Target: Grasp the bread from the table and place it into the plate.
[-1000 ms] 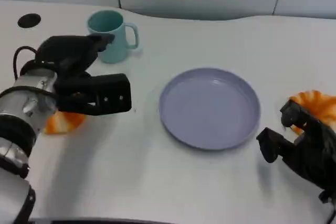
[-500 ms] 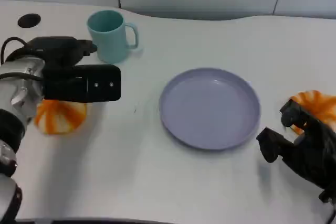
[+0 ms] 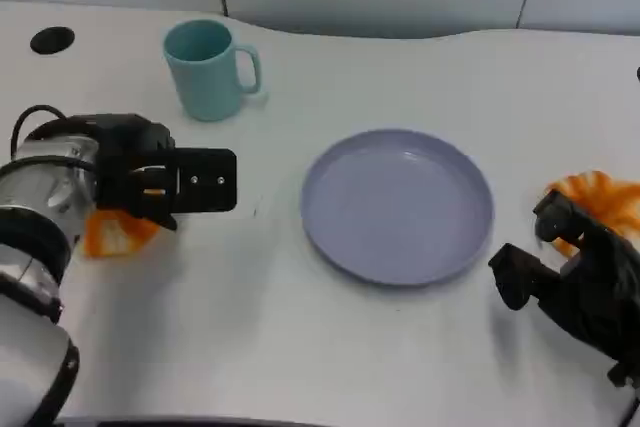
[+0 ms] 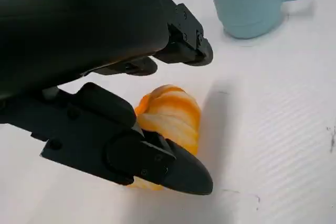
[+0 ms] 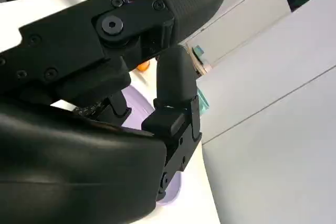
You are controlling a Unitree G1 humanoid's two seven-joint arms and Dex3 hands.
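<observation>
Our black left hand [image 3: 165,185] hangs low over the white table [image 3: 300,347], its fingers [image 4: 157,161] apart on either side of the orange-and-cream striped bread [image 4: 170,119]. The wrist view shows the bread lying on the table between the fingers; we cannot tell whether they touch it, and nothing is lifted, so this hand holds nothing. In the head view the bread [image 3: 115,232] peeks out just under and behind that hand, toward the silver forearm [image 3: 40,207].

Beyond the fingertips stands a teal ceramic mug [image 3: 208,69], upright, its handle turned toward the plate side. Off to the right of the left hand lies the round lavender plate [image 3: 397,205], bare, well apart from the bread.

Our black right hand [image 3: 575,282] rests near the plate's right edge, fingers curled in with nothing in them. Just behind it lies a second orange striped piece [image 3: 600,202].
</observation>
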